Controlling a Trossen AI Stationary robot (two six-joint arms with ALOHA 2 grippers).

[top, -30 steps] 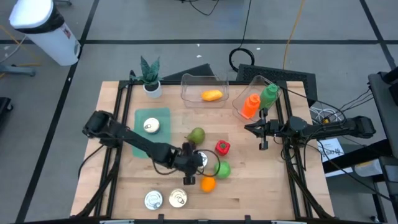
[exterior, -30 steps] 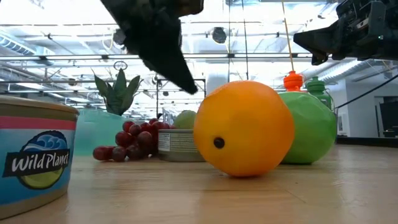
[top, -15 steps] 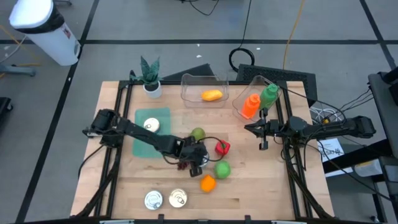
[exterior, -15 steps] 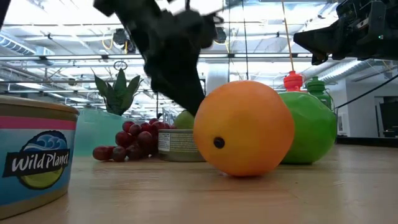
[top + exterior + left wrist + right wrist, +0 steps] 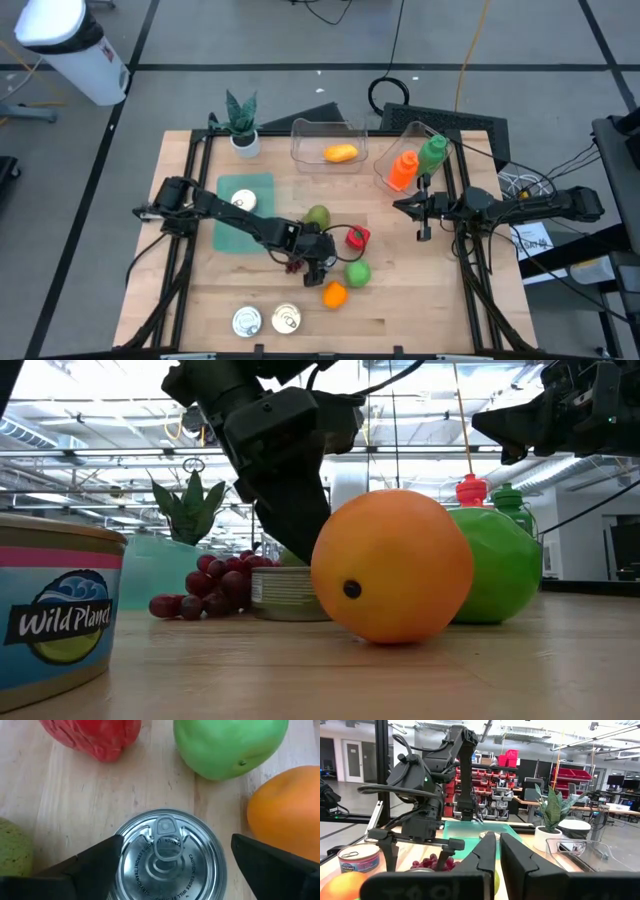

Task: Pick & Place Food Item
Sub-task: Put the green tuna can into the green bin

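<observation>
A small silver can (image 5: 165,857) with a pull-tab lid stands upright on the wooden table, among a red pepper (image 5: 95,735), a green apple (image 5: 230,745), an orange (image 5: 285,810) and a pear (image 5: 12,850). My left gripper (image 5: 175,842) hangs open over the can, one finger on each side of it and pointing down; I see no touch. In the high view the gripper (image 5: 320,256) covers the can. My right gripper (image 5: 420,208) hovers shut and empty at the table's right side.
Red grapes (image 5: 295,265) lie just left of the can. Two more cans (image 5: 247,320) (image 5: 286,318) stand near the front edge. A teal mat (image 5: 245,225), a potted plant (image 5: 241,125) and two clear bins (image 5: 310,130) (image 5: 415,135), one holding bottles, line the back.
My left gripper has moved from beside the orange toward the table's far edge, has come down over the silver can, and has opened from shut to wide. The can and the fruit have stayed in place.
</observation>
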